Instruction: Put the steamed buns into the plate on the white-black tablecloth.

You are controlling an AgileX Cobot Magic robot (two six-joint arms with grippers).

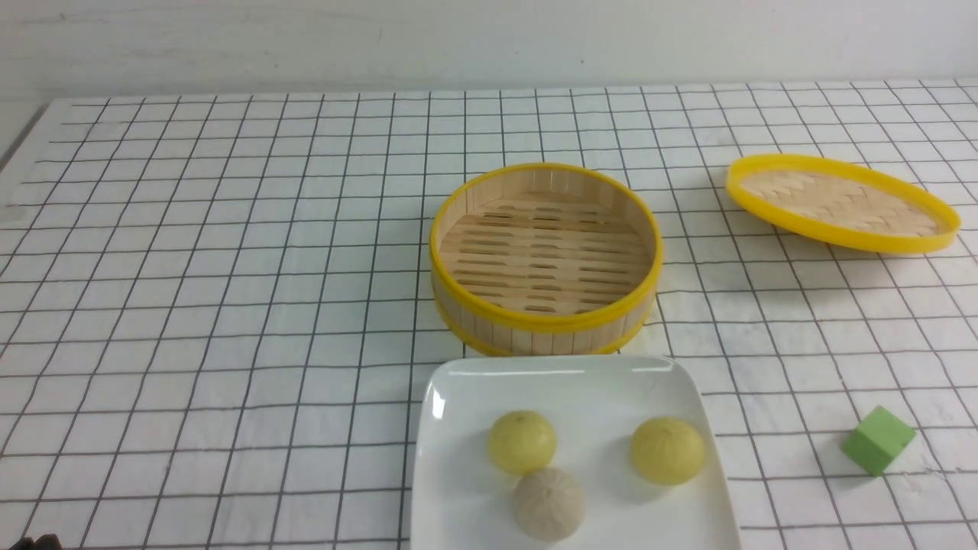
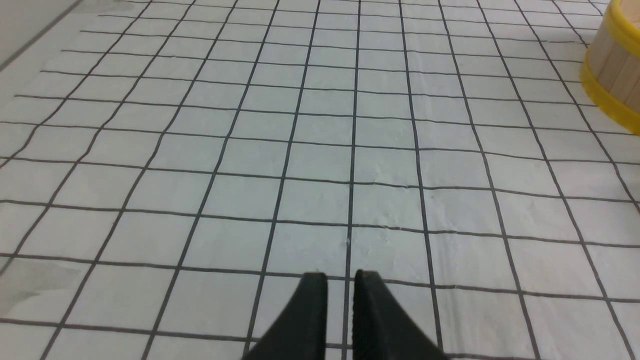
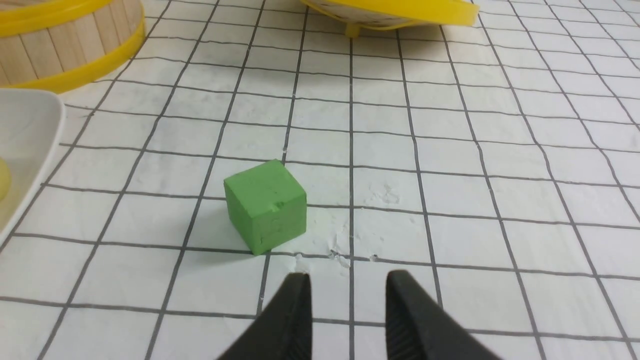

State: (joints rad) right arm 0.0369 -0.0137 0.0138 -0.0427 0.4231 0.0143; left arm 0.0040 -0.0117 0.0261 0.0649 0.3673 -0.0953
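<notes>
- Left gripper (image 2: 340, 280): empty, jaws a narrow slit apart, over bare white-black tablecloth (image 2: 320, 150).
- Right gripper (image 3: 347, 282): empty, jaws moderately parted, near green cube (image 3: 265, 205).
- Steamed buns (image 1: 522, 441) (image 1: 667, 450): both on plate (image 1: 458, 382), beside beige bun (image 1: 548, 503).
- Judgement: placing looks complete; keep both grippers clear of the plate.

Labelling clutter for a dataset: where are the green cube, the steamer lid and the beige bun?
green cube (image 3: 265, 205), right wrist view, front face.
steamer lid (image 1: 840, 202), front view, woven inside.
beige bun (image 1: 548, 503), front view, top.
</notes>
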